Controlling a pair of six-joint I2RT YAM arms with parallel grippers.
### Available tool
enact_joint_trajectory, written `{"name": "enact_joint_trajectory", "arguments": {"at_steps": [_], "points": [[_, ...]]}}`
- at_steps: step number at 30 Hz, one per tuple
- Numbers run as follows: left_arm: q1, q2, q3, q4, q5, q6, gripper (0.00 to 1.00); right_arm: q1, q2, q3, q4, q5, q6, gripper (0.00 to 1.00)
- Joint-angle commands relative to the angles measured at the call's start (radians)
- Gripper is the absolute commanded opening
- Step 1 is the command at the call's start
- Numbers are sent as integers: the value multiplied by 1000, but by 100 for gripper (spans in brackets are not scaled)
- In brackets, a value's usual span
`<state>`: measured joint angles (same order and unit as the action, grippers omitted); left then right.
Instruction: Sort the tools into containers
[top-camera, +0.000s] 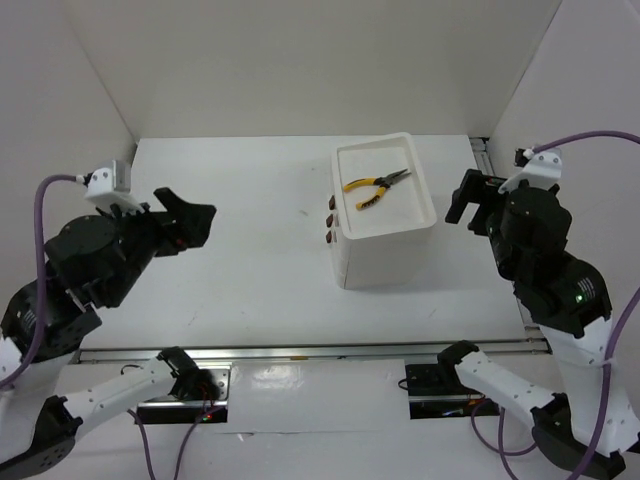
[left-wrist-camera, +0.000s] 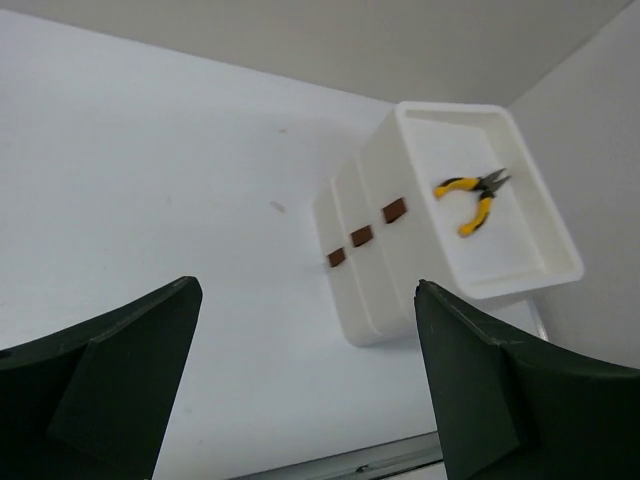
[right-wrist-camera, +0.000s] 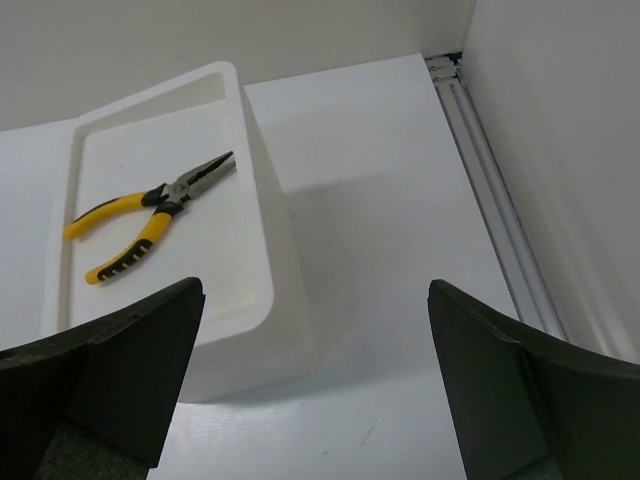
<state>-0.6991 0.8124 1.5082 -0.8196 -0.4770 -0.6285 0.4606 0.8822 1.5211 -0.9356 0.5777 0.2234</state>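
The white box unit (top-camera: 395, 255) stands mid-table, its drawers shut, with three dark brown knobs (top-camera: 329, 218) on its left face. Yellow-and-black pliers (top-camera: 374, 186) lie in its rimmed top tray; they also show in the left wrist view (left-wrist-camera: 472, 195) and the right wrist view (right-wrist-camera: 150, 215). No wrenches or screwdrivers are in view. My left gripper (top-camera: 190, 215) is open and empty, held above the table left of the box. My right gripper (top-camera: 468, 200) is open and empty, just right of the box.
White walls close the table at the back and both sides. A metal rail (top-camera: 300, 350) runs along the near edge and another (right-wrist-camera: 500, 200) along the right edge. Bare tabletop lies left of the box (left-wrist-camera: 150, 180).
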Motion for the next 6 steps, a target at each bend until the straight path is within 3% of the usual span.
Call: {"name": "enact_joint_trajectory", "arguments": {"at_steps": [1,6], "points": [[3,1,-54,-147,-124,-16,100,7,-29,-39,21,30,11,100],[3,-28,-54,-187,-146,-25,100,7,-29,-52,21,39,21,100]]}}
